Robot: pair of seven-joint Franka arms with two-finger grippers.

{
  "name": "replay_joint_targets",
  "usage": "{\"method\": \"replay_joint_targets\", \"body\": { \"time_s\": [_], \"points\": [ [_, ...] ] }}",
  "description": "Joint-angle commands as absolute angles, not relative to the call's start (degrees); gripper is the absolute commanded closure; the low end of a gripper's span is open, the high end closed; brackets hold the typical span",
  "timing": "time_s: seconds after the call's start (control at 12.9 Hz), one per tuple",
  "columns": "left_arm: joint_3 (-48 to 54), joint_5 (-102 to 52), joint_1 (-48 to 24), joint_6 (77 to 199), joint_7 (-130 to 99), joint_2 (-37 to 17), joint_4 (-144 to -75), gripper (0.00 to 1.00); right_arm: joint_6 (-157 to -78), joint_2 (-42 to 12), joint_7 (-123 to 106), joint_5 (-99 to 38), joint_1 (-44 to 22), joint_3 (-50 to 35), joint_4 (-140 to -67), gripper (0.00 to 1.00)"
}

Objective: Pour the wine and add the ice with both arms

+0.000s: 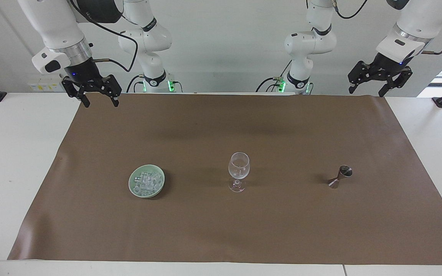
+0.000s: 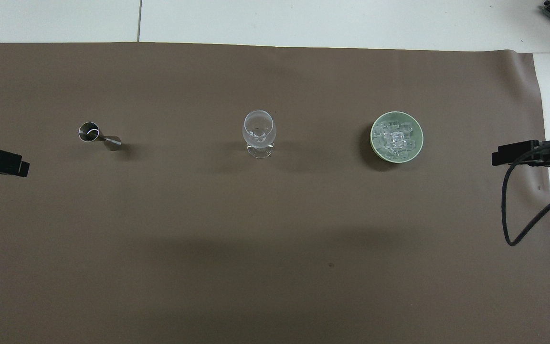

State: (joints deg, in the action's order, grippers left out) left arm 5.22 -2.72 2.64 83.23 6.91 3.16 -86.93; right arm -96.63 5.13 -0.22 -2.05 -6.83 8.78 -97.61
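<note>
Ice (image 1: 147, 181) fills the green dish (image 1: 133, 188), heaped without direction; both pincers hang released, holding nothing.

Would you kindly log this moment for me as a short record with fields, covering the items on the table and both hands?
surface: brown paper sheet over a white table
centre: clear stemmed wine glass, upright
toward right arm's end: pale green round dish holding small clear ice cubes
toward left arm's end: small metal double-cone jigger, standing beside nothing else
row: dish, glass and jigger stand apart in one line
left hand: open, raised over the sheet's edge, holding nothing
right hand: open, raised over the sheet's edge, holding nothing
</note>
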Motion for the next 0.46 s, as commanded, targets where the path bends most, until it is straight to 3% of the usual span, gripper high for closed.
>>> {"method": "replay_joint_targets", "body": {
  "time_s": [0.0,0.39],
  "points": [
    [5.45,-2.11,3.08,83.41,7.12,4.92,-88.94,0.0,-96.68,4.75,-1.23,-2.72,-6.15,8.44,-97.21,0.0],
    [5.62,-2.2,2.29,83.14,6.59,4.83,-88.15,0.0,-96.68,4.83,-1.23,-2.72,-6.15,8.44,-97.21,0.0]
  ]
}}
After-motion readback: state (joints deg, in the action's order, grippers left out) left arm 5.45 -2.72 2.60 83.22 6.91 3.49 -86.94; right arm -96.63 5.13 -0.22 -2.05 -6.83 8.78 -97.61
